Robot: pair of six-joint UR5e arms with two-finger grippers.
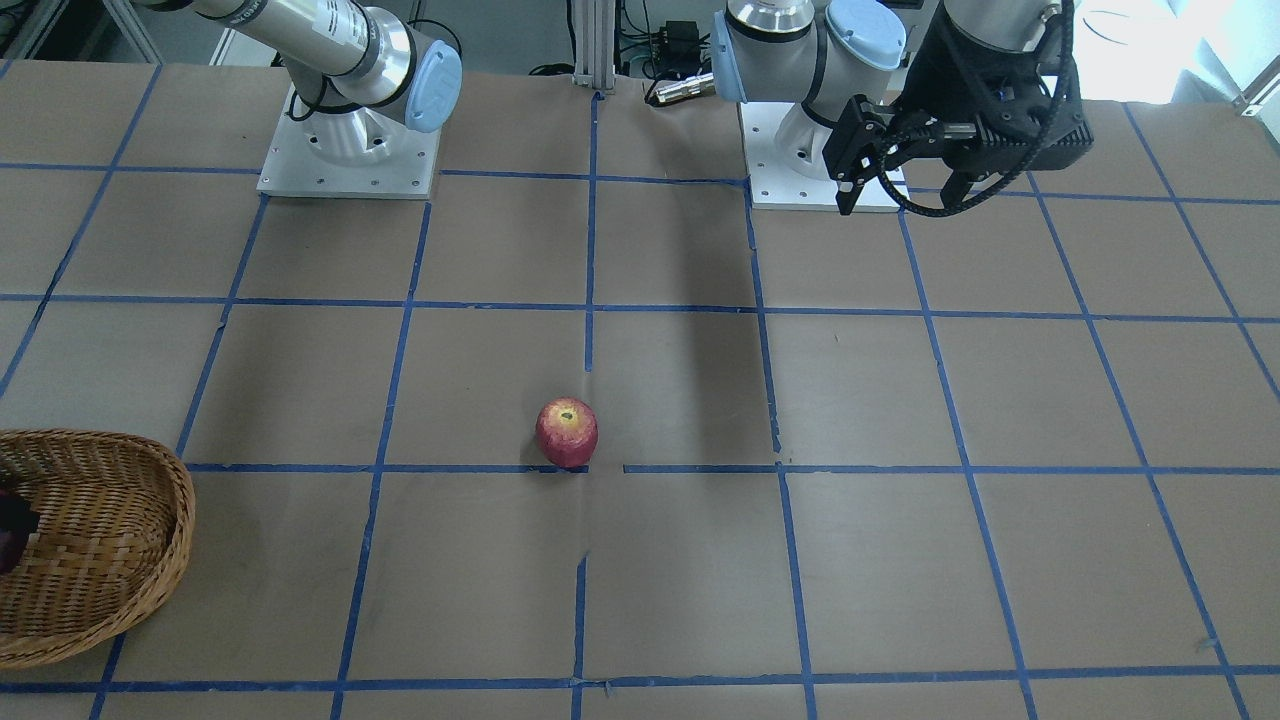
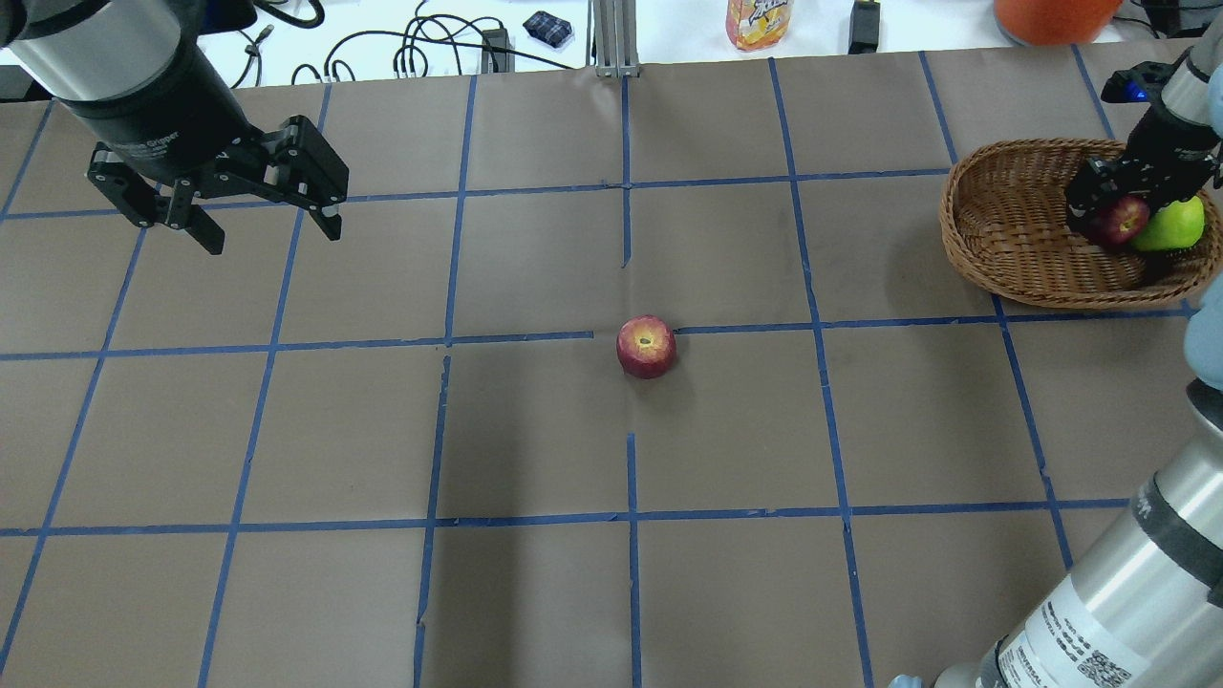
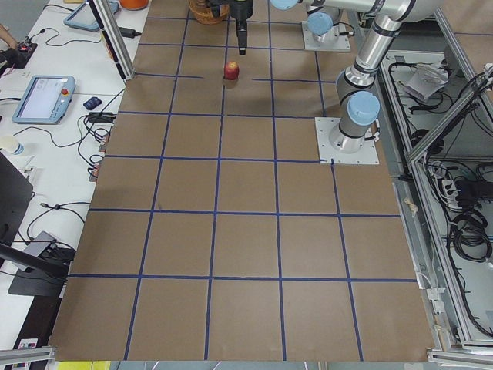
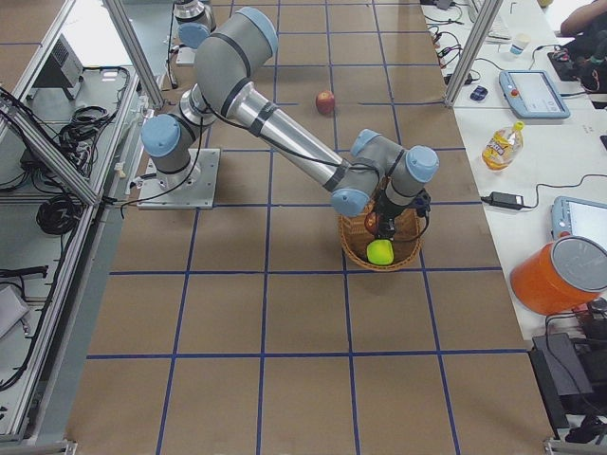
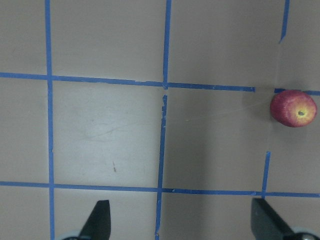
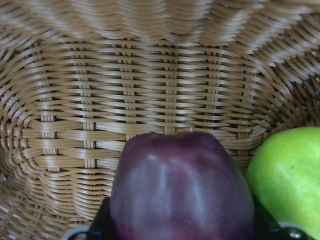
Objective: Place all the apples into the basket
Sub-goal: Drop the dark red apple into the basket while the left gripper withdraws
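Blue-taped worktop (image 2: pixel 478 430) bears the red apple (image 2: pixel 647 346) mid-grid — left pincer (image 2: pixel 270 236) spread empty, well apart — while the right pincer (image 2: pixel 1108 212) opens around the maroon apple (image 6: pixel 182 190) low inside the basket (image 2: pixel 1003 229), letting it go.

Matt brown paper covers the desk (image 2: pixel 535 430), gridded with smooth blue tape (image 5: pixel 48 125). At two o'clock overhead, the basket (image 2: pixel 994 239) is rough woven wicker; inside it, the maroon apple (image 6: pixel 180 190) looks smooth and dull-waxed, the green apple (image 6: pixel 287 175) glossier. The left claw (image 2: pixel 272 236) is matt black.
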